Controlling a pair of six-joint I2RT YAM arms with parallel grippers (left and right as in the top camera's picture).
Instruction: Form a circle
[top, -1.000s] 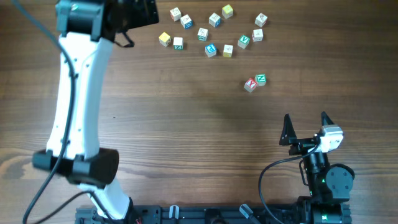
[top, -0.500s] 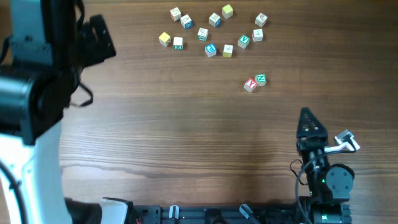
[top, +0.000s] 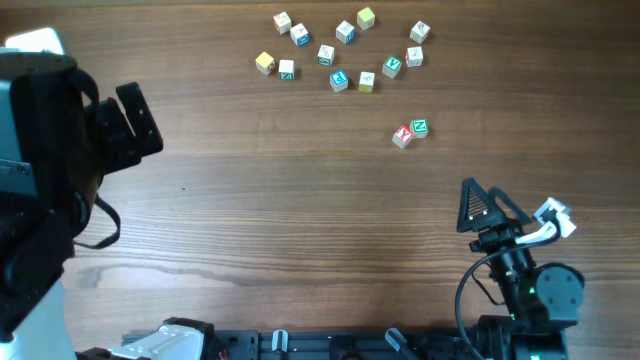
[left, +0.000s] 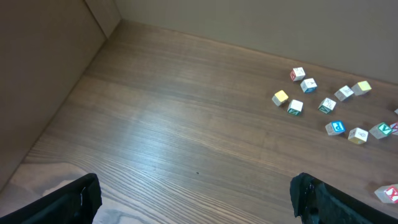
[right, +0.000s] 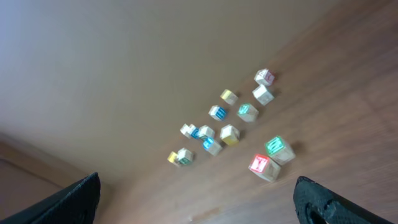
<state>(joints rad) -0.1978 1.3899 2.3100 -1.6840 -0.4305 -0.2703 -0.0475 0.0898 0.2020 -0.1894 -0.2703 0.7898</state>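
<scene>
Hanging wide open, empty: left gripper (left: 196, 202), right gripper (right: 199, 202). Cubes (top: 339, 80) lying scattered upper centre, not ringed yet; suggesting nudging stray pair (top: 410, 132) upward first, slowly.

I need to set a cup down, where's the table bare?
The middle of the table is bare, between the left gripper, the right gripper and the cube pair. Crowded at the far edge, among the scattered cubes.

Cubes (top: 339, 80) apparently block only far tabletop (top: 300, 200).
</scene>
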